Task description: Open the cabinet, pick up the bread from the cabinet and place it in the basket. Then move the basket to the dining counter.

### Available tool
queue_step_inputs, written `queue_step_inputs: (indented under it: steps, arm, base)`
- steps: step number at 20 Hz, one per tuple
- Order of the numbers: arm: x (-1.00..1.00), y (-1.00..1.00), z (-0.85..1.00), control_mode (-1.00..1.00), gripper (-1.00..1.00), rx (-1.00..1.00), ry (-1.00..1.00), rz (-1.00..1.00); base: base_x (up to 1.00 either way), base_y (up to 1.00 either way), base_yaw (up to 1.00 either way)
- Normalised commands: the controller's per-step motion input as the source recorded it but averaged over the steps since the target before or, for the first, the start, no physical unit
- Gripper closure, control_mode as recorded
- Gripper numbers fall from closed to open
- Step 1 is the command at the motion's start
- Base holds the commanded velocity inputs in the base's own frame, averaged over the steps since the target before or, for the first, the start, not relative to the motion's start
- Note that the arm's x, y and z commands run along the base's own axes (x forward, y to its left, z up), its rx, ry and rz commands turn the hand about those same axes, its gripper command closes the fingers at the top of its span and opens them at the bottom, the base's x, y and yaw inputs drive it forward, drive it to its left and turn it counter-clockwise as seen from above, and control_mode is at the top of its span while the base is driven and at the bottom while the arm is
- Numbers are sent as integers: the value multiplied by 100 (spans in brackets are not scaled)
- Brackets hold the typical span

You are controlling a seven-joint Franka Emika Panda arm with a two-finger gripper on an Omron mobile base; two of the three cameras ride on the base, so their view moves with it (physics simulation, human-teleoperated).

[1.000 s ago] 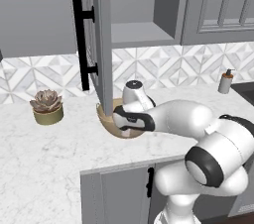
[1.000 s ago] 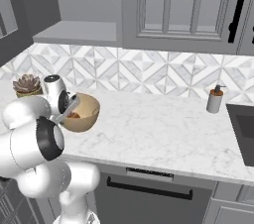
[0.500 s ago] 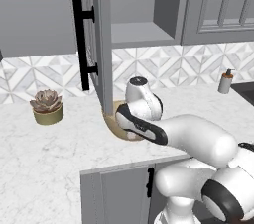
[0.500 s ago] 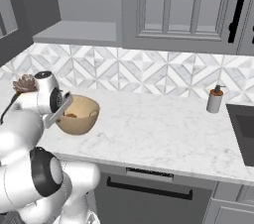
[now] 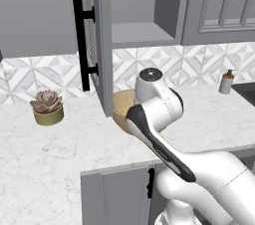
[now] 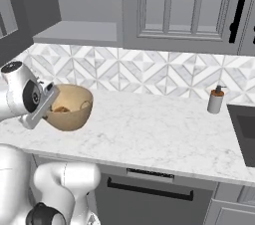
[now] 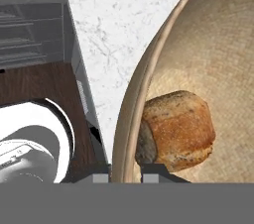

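Left base view: one basket (image 5: 121, 111) is held just above the marble desk (image 5: 60, 144) just right of the open cabinet (image 5: 102, 40) door, partly hidden by the arm. One potted succulent (image 5: 47, 107) stands left of the door, one soap bottle (image 5: 226, 81) far right of the basket.

Right base view: one basket (image 6: 69, 106) lifted off the desk (image 6: 149, 134), with the tool's body at its left rim; one bottle (image 6: 215, 100) well right of it. No readable writing.

Hand view: one bread (image 7: 176, 131) lies inside the basket (image 7: 218, 59). The tool (image 7: 125, 178) has a tip on each side of the rim, seemingly clamping it.
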Motion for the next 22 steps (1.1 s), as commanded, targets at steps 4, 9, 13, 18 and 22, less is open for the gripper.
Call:
queue_step_inputs:
  steps: [4,9,13,18,22]
  arm:
    - [-62,-12,99,-100,100,-7,-6,6]
    - [-41,-17,92,-100,100,-4,-21,1]
    - [-25,-37,62,-100,100,1,-17,0]
    - [0,-34,1,-100,100,8,0,0]
    - [0,0,0,-100,100,0,0,0]
  base:
    - [0,0,0]
    - [0,0,0]
    - [0,0,0]
    - [0,0,0]
    - [0,0,0]
